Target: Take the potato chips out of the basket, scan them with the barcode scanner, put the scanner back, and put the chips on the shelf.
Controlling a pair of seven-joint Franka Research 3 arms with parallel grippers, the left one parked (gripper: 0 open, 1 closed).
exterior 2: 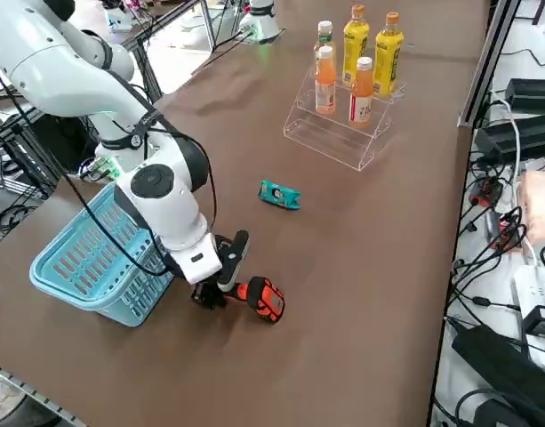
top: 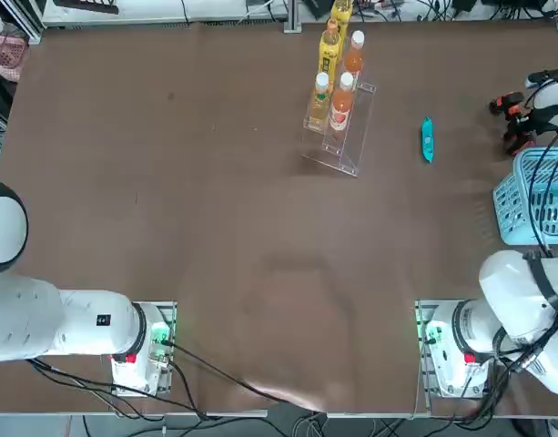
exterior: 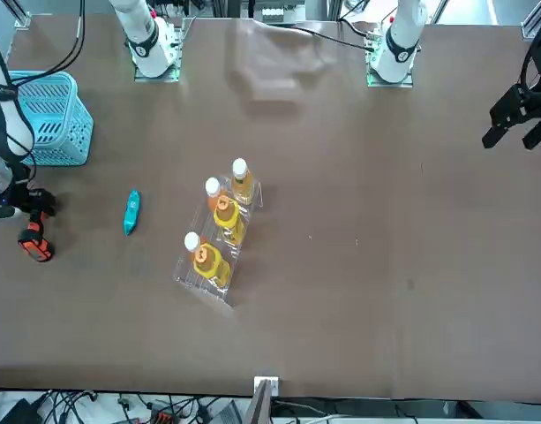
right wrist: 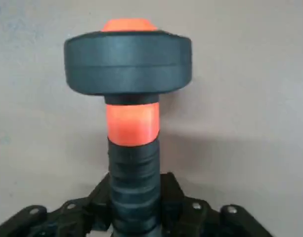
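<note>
Chips (top: 427, 139) out of basket (top: 522, 208), lying on table at upper right of top view | right gripper (exterior 2: 220, 283) squeezed onto barcode scanner (exterior 2: 257, 296) beside basket | left: scan, return scanner, chips to shelf (top: 344, 144)

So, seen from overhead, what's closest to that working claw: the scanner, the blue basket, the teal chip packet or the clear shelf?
1. The barcode scanner: the right gripper is shut on its handle at the table's right edge.
2. The basket: just beside the gripper, toward the arm's base.
3. The potato chips: lying on the table farther toward the middle.
4. The shelf: farthest, holding bottles.
</note>
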